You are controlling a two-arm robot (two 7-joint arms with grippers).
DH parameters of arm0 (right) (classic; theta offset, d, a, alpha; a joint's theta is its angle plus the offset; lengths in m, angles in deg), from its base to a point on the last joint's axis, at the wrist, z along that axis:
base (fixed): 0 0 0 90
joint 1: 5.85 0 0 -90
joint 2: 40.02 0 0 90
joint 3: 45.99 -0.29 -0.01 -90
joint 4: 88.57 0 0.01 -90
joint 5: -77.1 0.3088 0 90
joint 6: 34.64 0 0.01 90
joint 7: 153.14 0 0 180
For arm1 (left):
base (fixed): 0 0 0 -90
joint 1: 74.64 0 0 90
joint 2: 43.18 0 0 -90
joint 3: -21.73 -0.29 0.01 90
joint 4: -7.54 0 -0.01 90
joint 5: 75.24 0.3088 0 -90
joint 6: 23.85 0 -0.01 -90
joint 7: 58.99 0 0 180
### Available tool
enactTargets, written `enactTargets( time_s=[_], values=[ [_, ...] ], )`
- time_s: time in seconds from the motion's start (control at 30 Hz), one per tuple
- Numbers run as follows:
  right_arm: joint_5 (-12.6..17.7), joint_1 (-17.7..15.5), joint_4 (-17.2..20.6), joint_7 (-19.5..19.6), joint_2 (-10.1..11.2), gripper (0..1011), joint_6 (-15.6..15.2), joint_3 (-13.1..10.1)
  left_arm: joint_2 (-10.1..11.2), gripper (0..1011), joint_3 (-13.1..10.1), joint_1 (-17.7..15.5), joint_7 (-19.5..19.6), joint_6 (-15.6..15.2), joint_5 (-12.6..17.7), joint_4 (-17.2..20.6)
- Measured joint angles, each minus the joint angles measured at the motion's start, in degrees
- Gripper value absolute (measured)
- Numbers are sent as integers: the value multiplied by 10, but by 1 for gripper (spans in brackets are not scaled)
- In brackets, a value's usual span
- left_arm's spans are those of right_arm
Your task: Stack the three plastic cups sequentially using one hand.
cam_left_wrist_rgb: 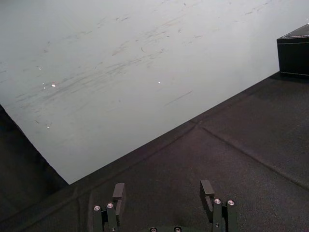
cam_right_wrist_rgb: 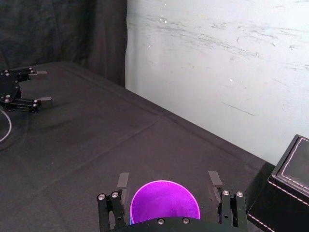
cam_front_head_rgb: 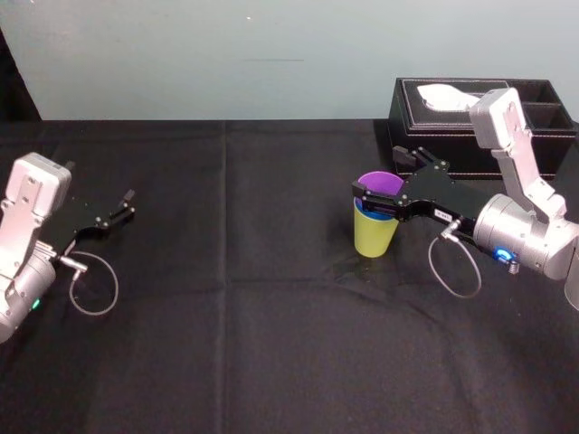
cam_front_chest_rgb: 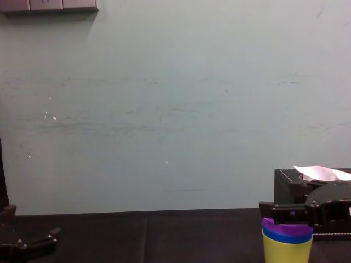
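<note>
The three plastic cups stand nested upright right of the table's middle. The yellow-green cup (cam_front_head_rgb: 375,237) is outermost, and the chest view shows a band of the blue cup (cam_front_chest_rgb: 288,235) above its rim. The purple cup (cam_front_head_rgb: 380,183) sits innermost on top. My right gripper (cam_front_head_rgb: 384,176) is open at rim height, one finger on either side of the purple cup (cam_right_wrist_rgb: 165,203), with a small gap at each fingertip (cam_right_wrist_rgb: 123,181). My left gripper (cam_front_head_rgb: 129,203) rests open and empty at the table's far left.
A black tissue box (cam_front_head_rgb: 479,127) with a white tissue stands just behind the right arm at the table's back right. Black cloth (cam_front_head_rgb: 271,298) covers the table, and a pale wall rises behind it. Loose cable loops hang by each wrist.
</note>
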Motion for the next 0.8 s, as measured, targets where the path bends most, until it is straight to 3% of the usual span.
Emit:
enactTargets(
  time_s=[0.37, 0.8],
  values=[
    [4, -18, 13, 16, -1, 1003, 27, -24, 0, 1011, 0, 0, 0, 0, 0, 0],
    [-22, -91, 42, 147, -34, 1003, 37, -97, 0, 1011, 0, 0, 0, 0, 0, 0]
  ],
)
